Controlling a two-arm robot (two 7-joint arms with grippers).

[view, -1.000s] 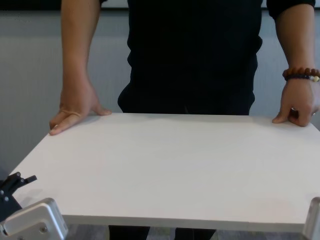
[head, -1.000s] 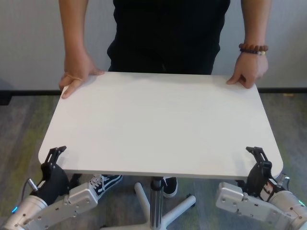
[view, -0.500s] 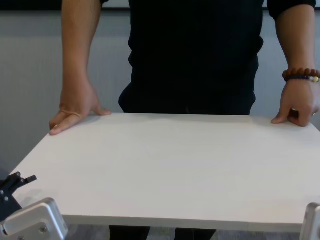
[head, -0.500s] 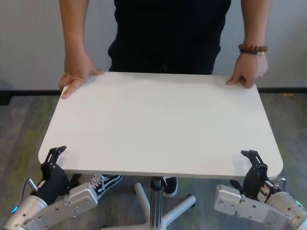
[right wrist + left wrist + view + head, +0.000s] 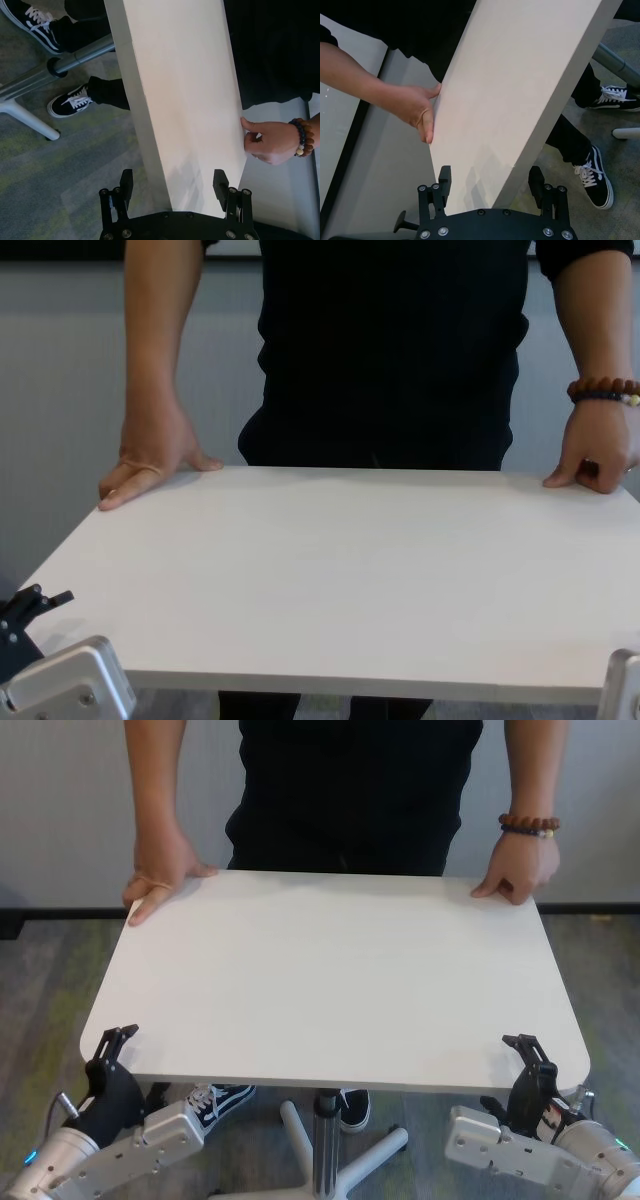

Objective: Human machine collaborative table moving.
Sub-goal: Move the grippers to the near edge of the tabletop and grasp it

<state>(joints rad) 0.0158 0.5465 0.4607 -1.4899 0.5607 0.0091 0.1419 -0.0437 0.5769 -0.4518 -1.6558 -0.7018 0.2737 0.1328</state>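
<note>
The white table (image 5: 330,980) stands between me and the human (image 5: 350,790), who wears a black shirt. The human's hands rest on the far corners (image 5: 160,880) (image 5: 515,875), with a beaded bracelet (image 5: 528,823) on one wrist. My left gripper (image 5: 108,1055) is open at the near left corner, and the tabletop edge lies between its jaws in the left wrist view (image 5: 490,180). My right gripper (image 5: 530,1062) is open at the near right corner, and the edge lies between its jaws in the right wrist view (image 5: 172,184). Neither gripper clamps the top.
The silver pole (image 5: 323,1130) runs down to white base legs (image 5: 365,1165) under the near edge. The human's black-and-white shoes (image 5: 215,1100) stand beside the base. Grey carpet lies around, and a light wall with a dark skirting (image 5: 60,910) is behind.
My right gripper has shifted a little to the left and lower at the near right corner. The left gripper, the table and the human's hands have stayed put.
</note>
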